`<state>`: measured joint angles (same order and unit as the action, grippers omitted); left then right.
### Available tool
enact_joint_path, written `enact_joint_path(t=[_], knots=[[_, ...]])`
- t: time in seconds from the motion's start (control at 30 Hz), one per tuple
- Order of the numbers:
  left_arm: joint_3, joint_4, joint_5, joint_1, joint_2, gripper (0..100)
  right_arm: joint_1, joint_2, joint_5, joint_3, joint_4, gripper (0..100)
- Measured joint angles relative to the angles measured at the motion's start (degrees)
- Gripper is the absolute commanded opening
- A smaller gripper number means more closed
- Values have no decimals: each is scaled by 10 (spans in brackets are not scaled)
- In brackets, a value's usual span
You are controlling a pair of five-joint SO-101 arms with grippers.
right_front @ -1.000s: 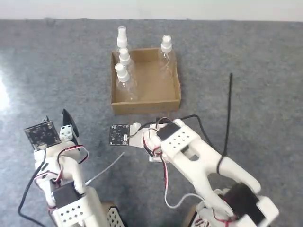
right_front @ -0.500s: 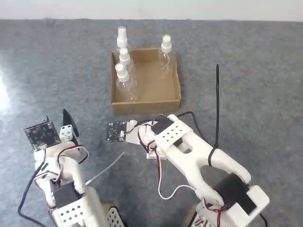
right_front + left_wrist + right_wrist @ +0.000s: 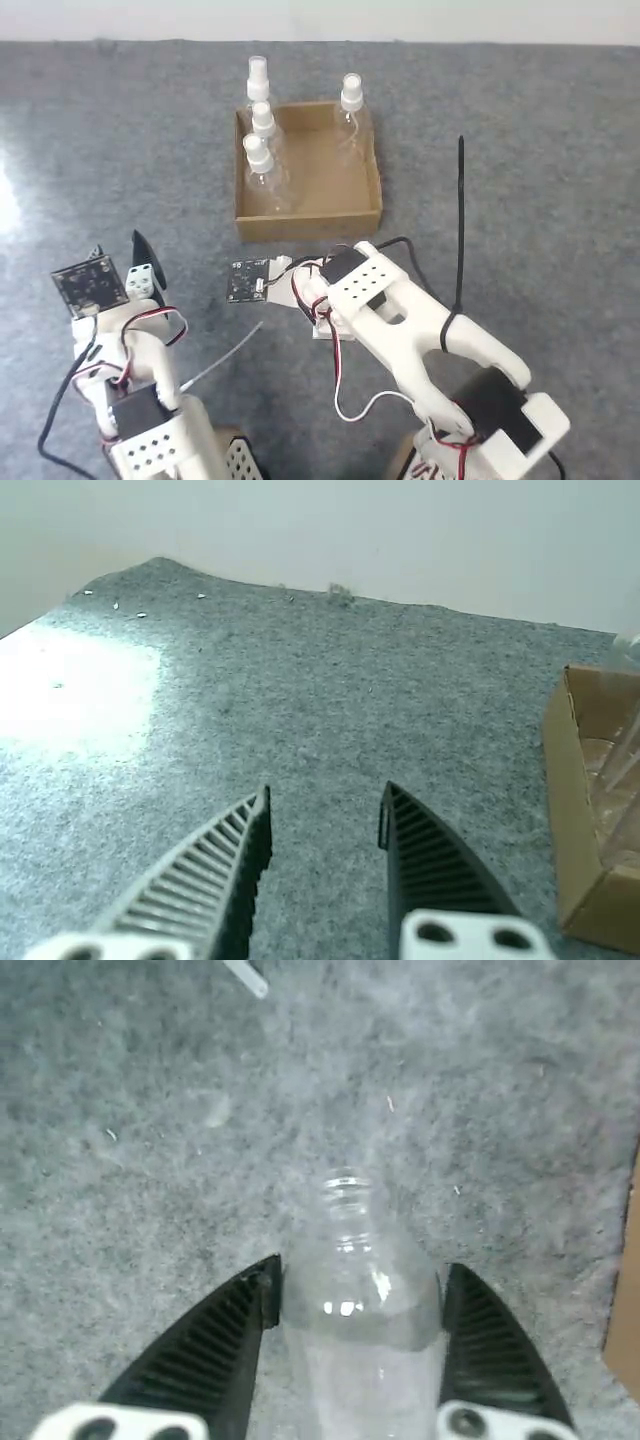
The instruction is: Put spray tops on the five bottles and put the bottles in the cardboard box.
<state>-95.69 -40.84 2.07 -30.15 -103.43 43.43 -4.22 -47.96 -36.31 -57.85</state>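
With our right gripper [image 3: 362, 1268] pinching the bottle [image 3: 360, 1330] and left gripper [image 3: 326, 793] spread empty, we risk the smooth bottle slipping or tipping under loose grip.

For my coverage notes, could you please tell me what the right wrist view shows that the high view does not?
Right wrist view only: the uncapped bottle, open neck visible, held between the right arm's jaws. High view only: four bottles with spray tops at the cardboard box, and the left arm. Both: the cardboard box wall, a thin white tube and the grey table.
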Motion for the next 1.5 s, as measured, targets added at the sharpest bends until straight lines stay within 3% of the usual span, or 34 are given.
enact_joint_path(t=[0.43, 0.73, 1.1, 1.5], knots=[[0, 0, 0, 0, 0, 170, 0, 0, 50, 0, -1, 120], [0, 0, 0, 0, 0, 170, 2, -27, 110, 0, -28, 237], [0, 0, 0, 0, 0, 170, 1, -27, 111, 0, -47, 273], [0, 0, 0, 0, 0, 170, 1, -27, 50, 0, -53, 270]])
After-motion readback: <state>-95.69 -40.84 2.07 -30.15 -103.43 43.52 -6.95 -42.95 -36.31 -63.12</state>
